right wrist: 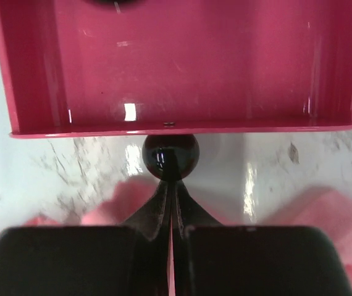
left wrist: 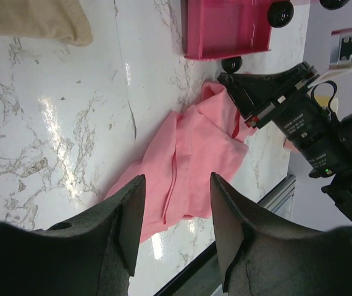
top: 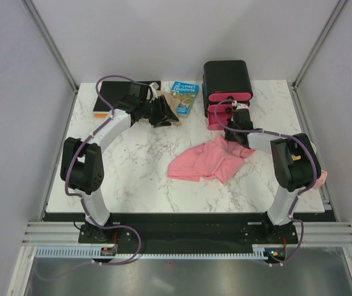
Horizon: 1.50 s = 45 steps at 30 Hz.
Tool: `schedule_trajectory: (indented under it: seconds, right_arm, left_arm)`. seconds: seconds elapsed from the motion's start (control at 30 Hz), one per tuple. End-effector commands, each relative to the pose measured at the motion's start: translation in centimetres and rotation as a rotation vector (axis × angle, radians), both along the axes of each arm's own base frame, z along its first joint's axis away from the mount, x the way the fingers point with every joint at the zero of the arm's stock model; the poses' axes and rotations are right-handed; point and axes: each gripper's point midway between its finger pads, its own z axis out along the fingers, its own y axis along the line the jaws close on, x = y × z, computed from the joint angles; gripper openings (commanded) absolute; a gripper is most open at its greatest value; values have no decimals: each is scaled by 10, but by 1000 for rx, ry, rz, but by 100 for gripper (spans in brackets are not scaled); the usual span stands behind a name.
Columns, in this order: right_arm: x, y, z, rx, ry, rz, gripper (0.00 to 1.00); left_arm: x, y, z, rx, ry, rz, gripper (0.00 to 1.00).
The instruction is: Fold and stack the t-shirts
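Note:
A salmon-pink t-shirt (top: 208,161) lies crumpled on the marble table right of centre; it also shows in the left wrist view, t-shirt (left wrist: 191,157). My left gripper (top: 162,113) hovers at the far left-centre, well away from it. In its own view the left gripper (left wrist: 179,216) is open with nothing between its fingers. My right gripper (top: 230,116) is beyond the t-shirt's far edge. The right gripper (right wrist: 171,184) is shut, its tips against the black knob (right wrist: 170,156) of a pulled-out pink drawer (right wrist: 182,68), holding nothing.
A black box with pink drawer fronts (top: 227,81) stands at the back right. A blue book (top: 183,97) and a beige cloth (left wrist: 37,21) lie near the left gripper. A flat black object (top: 115,98) sits at the back left. A pink object (top: 320,179) shows at the table's right edge.

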Motion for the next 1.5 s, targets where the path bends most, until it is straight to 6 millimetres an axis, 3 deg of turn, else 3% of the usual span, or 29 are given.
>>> schedule_trajectory:
  seconds: [0.0, 0.07, 0.1, 0.27, 0.47, 0.5, 0.53, 0.57, 0.6, 0.67, 0.7, 0.77, 0.8, 0.83, 0.87, 0.9, 0.93, 0.97, 1.0, 1.03, 1.07, 1.1, 1.13, 1.17, 1.2, 1.23, 1.27, 1.43, 1.47]
  right_arm:
    - [41, 11, 19, 43, -69, -45, 0]
    - [58, 15, 30, 52, -97, -54, 0]
    - [59, 17, 20, 54, -70, -57, 0]
    - [83, 31, 28, 74, -80, -48, 0]
    - [73, 49, 50, 92, -97, 33, 0]
    - [69, 52, 67, 102, -122, 48, 5]
    - [61, 56, 70, 119, -118, 75, 19]
    - [53, 66, 79, 147, -124, 115, 21]
    - [45, 72, 107, 173, -169, 145, 22]
    - [23, 90, 121, 181, -190, 224, 31]
    - [17, 98, 144, 196, -242, 255, 33]
    - [16, 113, 164, 211, -292, 297, 35]
    - [22, 119, 160, 205, -289, 310, 35]
    - [37, 126, 179, 215, -334, 319, 36]
    - [47, 132, 180, 218, -338, 338, 35]
    - [61, 140, 153, 195, -299, 359, 27]
    - [81, 149, 174, 205, -355, 364, 5]
    - [95, 152, 173, 201, -366, 355, 0]
    - [110, 159, 140, 187, -321, 352, 0]
    - [132, 167, 165, 193, -390, 356, 0]
    - [145, 170, 160, 187, -390, 344, 0]
    - [160, 172, 124, 169, -348, 320, 0]
    - [179, 180, 151, 187, -416, 314, 0]
    - [190, 182, 146, 191, -424, 295, 0]
    - [202, 184, 115, 186, -395, 273, 0]
    - [218, 185, 135, 204, -456, 228, 0]
    - [227, 186, 107, 203, -432, 204, 0]
    - [253, 189, 123, 248, -586, 92, 0]
    - [255, 191, 117, 244, -596, 72, 0]
  left_arm:
    - [-1, -1, 37, -36, -95, -36, 53]
    - [-2, -2, 40, -41, -96, -40, 53]
    - [-2, -3, 40, -43, -98, -45, 54]
    - [-3, -3, 40, -47, -93, -49, 53]
    - [-4, -1, 36, -42, -76, -27, 55]
    - [-3, 1, 35, -33, -76, -13, 56]
    - [-4, 3, 39, -31, -86, -1, 59]
    - [-4, 6, 43, -24, -96, 15, 61]
    - [-2, 12, 41, -4, -97, 59, 61]
    - [-7, 21, 50, 6, -116, 107, 64]
    - [-6, 26, 51, 16, -120, 146, 65]
    - [-14, 34, 56, 24, -129, 181, 61]
    - [-13, 39, 57, 34, -140, 207, 59]
    - [-16, 40, 57, 36, -143, 207, 48]
    - [-19, 42, 53, 43, -139, 207, 42]
    - [-22, 42, 56, 41, -147, 199, 32]
    - [-24, 42, 55, 43, -149, 192, 12]
    - [-27, 43, 51, 47, -140, 187, 9]
    - [-31, 42, 52, 41, -143, 174, 6]
    - [-34, 43, 51, 39, -136, 174, 2]
    - [-37, 44, 48, 41, -129, 170, 2]
    - [-40, 43, 49, 35, -125, 165, 2]
    - [-42, 43, 52, 30, -133, 164, 2]
    - [-45, 44, 51, 31, -129, 160, 2]
    - [-47, 43, 52, 29, -134, 155, 2]
    - [-48, 44, 55, 30, -143, 154, 2]
    - [-50, 45, 55, 34, -147, 153, 2]
    - [-55, 52, 54, 67, -157, 150, 2]
    - [-56, 53, 53, 73, -153, 152, 2]
